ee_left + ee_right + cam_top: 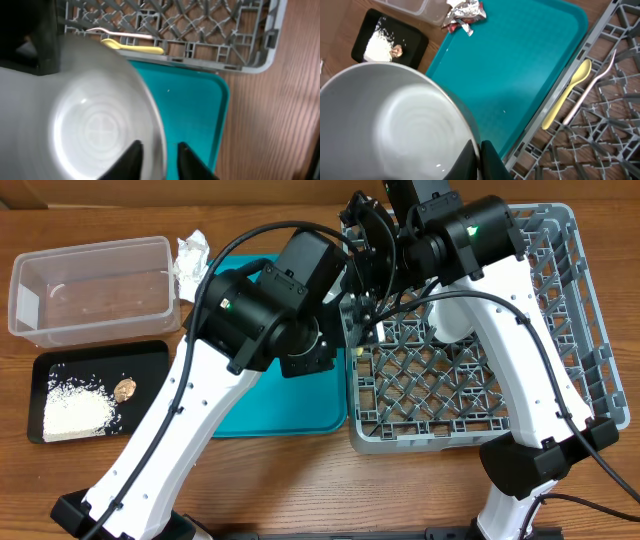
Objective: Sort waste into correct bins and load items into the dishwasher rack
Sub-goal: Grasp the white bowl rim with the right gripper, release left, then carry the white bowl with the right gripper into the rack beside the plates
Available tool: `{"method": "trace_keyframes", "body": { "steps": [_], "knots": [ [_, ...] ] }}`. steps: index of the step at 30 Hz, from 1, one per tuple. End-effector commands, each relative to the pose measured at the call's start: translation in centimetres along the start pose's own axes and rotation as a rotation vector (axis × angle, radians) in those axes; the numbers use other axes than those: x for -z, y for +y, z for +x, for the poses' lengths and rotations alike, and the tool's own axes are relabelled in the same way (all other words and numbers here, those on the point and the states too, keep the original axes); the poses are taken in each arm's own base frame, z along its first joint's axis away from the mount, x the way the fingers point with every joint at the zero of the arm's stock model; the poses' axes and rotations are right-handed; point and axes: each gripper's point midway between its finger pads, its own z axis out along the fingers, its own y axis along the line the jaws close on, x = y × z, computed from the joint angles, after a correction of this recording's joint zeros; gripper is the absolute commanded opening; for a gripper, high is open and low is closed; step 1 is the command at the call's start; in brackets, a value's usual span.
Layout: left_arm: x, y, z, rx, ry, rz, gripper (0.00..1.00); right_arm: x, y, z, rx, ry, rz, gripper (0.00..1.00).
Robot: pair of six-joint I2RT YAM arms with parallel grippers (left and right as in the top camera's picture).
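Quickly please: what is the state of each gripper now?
Left gripper: open, astride the rim of the white bowl.
Right gripper: shut on the white bowl.

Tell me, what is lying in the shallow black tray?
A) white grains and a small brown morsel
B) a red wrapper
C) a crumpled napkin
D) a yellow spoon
A: in the overhead view the black tray holds a heap of white grains with a small brown morsel beside it.
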Motion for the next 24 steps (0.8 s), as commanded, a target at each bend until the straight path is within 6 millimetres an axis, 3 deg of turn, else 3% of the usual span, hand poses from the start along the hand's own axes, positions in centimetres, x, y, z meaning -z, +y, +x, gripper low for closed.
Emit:
{"method": "trace_keyframes", "body": {
  "steps": [1, 4, 15, 18, 22, 24],
  "knots": [
    [0.7, 0.4, 0.3, 0.051, 0.005, -0.026, 0.88, 0.3, -0.7, -0.4, 0.001, -0.018, 0.033, 0.04],
    [1.6, 0.3, 0.3, 0.076, -0.016, -0.042, 1.0, 0.3, -1.3, -0.5, -0.007, -0.025, 0.066, 0.04],
    [12.7, 0.1, 2.5, 0.217, -0.248, -0.278, 1.0, 1.9, -6.5, -1.4, -0.225, -0.098, 0.274, 0.04],
    [16.2, 1.6, 4.0, 0.365, -0.328, -0.406, 1.0, 3.6, -9.0, -0.9, -0.283, -0.126, 0.437, 0.04],
    [23.3, 4.9, 7.5, 0.773, -0.506, -0.706, 1.0, 8.6, -12.0, 0.4, -0.36, -0.202, 0.756, 0.04],
    [25.4, 5.3, 8.5, 0.889, -0.577, -0.776, 1.0, 10.5, -12.8, 1.3, -0.373, -0.211, 0.893, 0.04]
  ]
}}
